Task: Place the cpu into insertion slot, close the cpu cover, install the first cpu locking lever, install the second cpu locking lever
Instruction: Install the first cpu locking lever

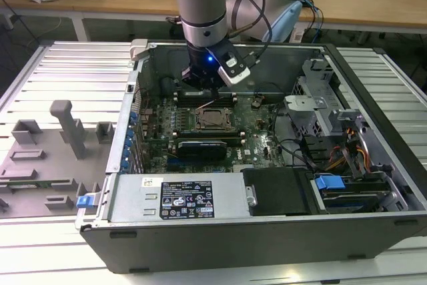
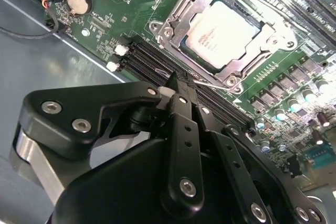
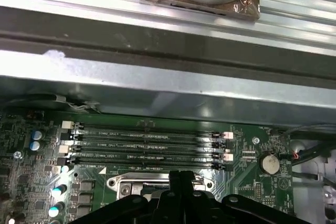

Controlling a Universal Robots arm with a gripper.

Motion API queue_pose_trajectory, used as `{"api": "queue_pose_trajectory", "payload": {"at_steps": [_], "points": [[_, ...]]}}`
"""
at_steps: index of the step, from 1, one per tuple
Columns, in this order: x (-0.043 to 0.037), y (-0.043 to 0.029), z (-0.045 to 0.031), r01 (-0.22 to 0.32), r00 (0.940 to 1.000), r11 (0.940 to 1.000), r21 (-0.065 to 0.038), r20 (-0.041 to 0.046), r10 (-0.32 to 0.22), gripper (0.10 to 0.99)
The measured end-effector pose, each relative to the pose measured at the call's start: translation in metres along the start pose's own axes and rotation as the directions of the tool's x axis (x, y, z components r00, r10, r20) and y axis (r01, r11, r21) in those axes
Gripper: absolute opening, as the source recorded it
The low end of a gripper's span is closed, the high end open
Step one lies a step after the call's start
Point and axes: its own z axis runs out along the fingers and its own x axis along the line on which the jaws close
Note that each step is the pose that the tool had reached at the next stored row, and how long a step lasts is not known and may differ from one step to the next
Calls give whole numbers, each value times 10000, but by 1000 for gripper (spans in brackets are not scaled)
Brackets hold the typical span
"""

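- Your pincer (image 1: 211,95) hangs from the arm inside the open computer case (image 1: 267,235), low over the motherboard (image 1: 263,128), at the edge of the socket facing the memory slots (image 3: 147,148).
- In both wrist views you see its two black fingers (image 2: 185,109) pressed together with no gap at the tips. You cannot tell whether anything thin is pinched between them.
- The cpu (image 2: 223,31) lies flat in its socket near the middle of the board, silvery top up; in the exterior view you find it just below the pincer (image 1: 213,119).
- The cpu cover (image 2: 173,20) lies down flat around the chip, framing its metal top.
- A thin bright lever rod (image 2: 212,84) slants up from a corner of the socket towards the pincer tips (image 2: 178,80). You cannot tell if they touch it.
- A round coin cell (image 2: 79,2) sits on the board, well apart from the socket.
- The case rests on a ribbed metal tabletop (image 1: 80,71), with grey fixture blocks (image 1: 67,128) at the exterior view's left.
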Motion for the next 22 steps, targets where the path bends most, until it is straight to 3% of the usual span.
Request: {"api": "queue_pose_trajectory", "payload": {"at_steps": [6, 22], "points": [[23, -5, 96, -16, 10000, 10000, 9, 51, 16, 106], [35, 84, 158, -604, 9980, 9981, 114, 170, 602, 106]]}}
